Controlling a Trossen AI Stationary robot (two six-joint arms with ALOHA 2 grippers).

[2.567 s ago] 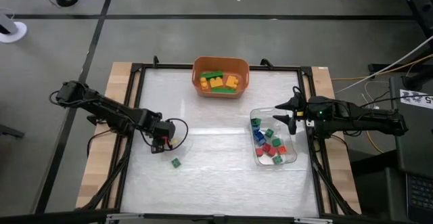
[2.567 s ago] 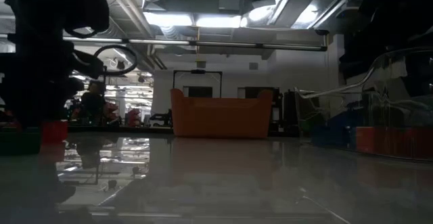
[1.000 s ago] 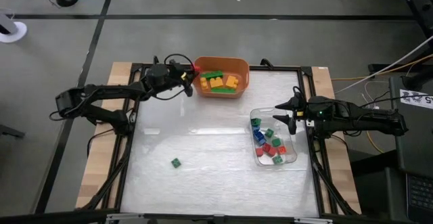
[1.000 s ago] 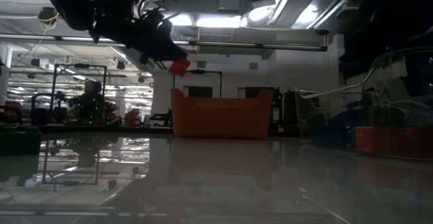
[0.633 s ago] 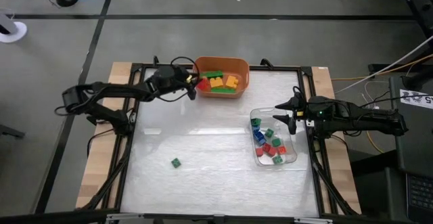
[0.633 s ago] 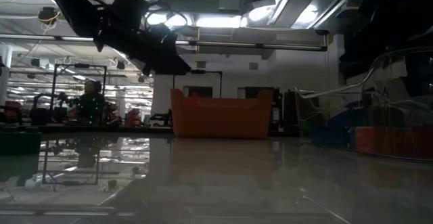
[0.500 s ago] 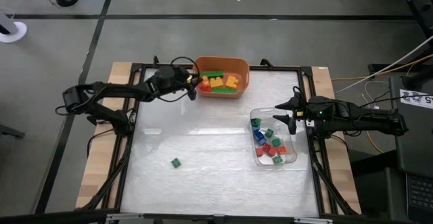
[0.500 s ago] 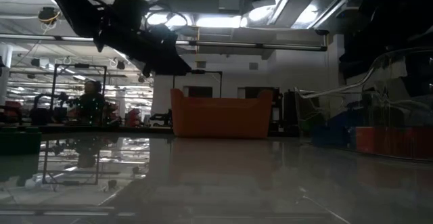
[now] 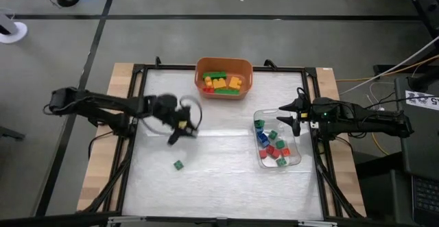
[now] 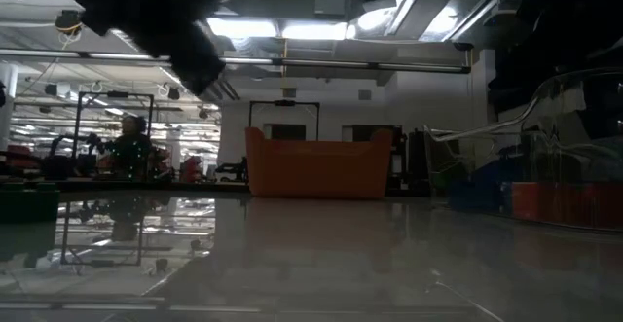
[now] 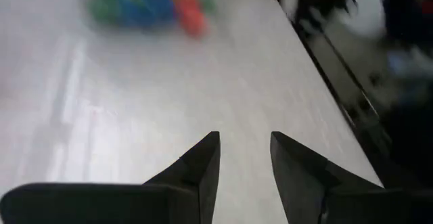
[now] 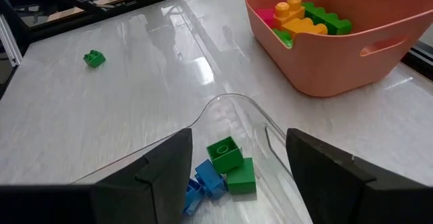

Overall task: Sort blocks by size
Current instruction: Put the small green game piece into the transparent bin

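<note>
Hovering left jaws (image 9: 177, 132) over tabletop (image 9: 226, 172), spread, empty. Lone green block (image 9: 178, 164) just beside, loose. Risk: off-centre descent nudges block, skids away. Right jaws (image 9: 290, 116) spread, idle over clear tray (image 9: 297, 160).

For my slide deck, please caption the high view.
Left gripper hovers empty above one green block; right gripper waits beside the clear tray.
</note>
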